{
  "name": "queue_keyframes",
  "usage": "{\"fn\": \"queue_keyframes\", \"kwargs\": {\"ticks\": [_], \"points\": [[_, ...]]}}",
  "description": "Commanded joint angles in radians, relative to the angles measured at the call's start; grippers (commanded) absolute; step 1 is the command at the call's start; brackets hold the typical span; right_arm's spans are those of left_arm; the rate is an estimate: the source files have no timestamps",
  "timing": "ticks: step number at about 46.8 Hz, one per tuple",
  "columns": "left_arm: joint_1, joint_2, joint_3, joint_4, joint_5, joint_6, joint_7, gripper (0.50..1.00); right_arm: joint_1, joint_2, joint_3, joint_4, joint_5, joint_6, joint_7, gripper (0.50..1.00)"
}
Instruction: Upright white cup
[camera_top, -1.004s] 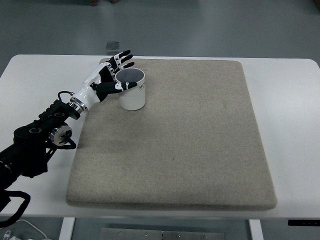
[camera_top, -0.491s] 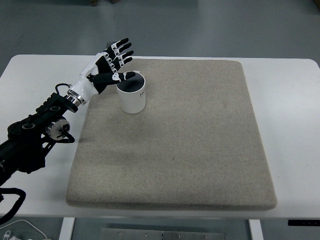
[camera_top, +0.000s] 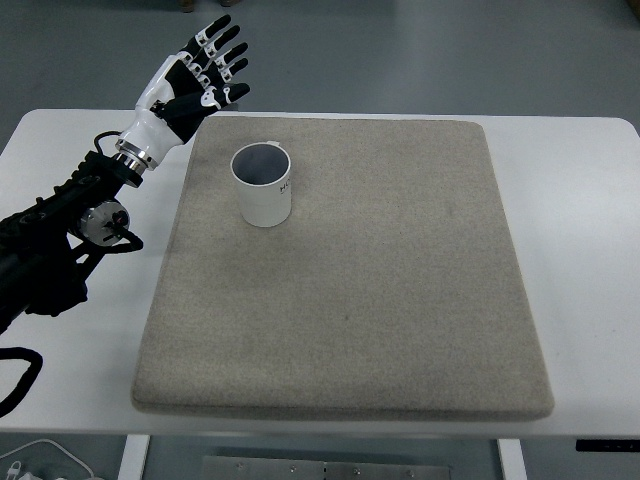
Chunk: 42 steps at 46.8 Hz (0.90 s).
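Note:
A white cup stands upright on the grey mat, near its far left corner, mouth up with a dark inside. My left hand is raised above and to the left of the cup, well apart from it, fingers spread and holding nothing. The black left arm comes in from the left edge over the table. The right arm does not show.
The grey mat covers most of the white table. Bare table strips run along the left, right and near sides. Grey floor lies beyond the far edge.
My left hand has let go of the cup's rim and lifted up and away to the far left. The cup stays upright in place.

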Motion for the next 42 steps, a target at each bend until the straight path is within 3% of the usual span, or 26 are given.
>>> {"fn": "queue_keyframes", "kwargs": {"ticks": [1, 9, 24, 32, 42], "points": [[-0.008, 0.003, 0.002, 0.004, -0.050, -0.005, 0.000, 0.996, 0.000, 0.000, 0.000, 0.000, 0.000, 0.000, 0.000, 0.930], [-0.025, 0.011, -0.016, 0.006, -0.076, -0.002, 0.000, 0.996, 0.000, 0.000, 0.002, 0.000, 0.000, 0.000, 0.000, 0.930], [-0.024, 0.012, -0.015, 0.016, -0.315, 0.009, 0.000, 0.996, 0.000, 0.000, 0.002, 0.003, 0.000, 0.000, 0.000, 0.930], [-0.025, 0.008, -0.015, 0.022, -0.433, 0.079, 0.005, 0.996, 0.000, 0.000, 0.002, 0.003, 0.000, 0.000, 0.000, 0.930], [-0.034, -0.005, -0.015, 0.047, -0.526, 0.164, 0.227, 0.996, 0.000, 0.000, 0.002, 0.003, 0.000, 0.000, 0.000, 0.930]]}}
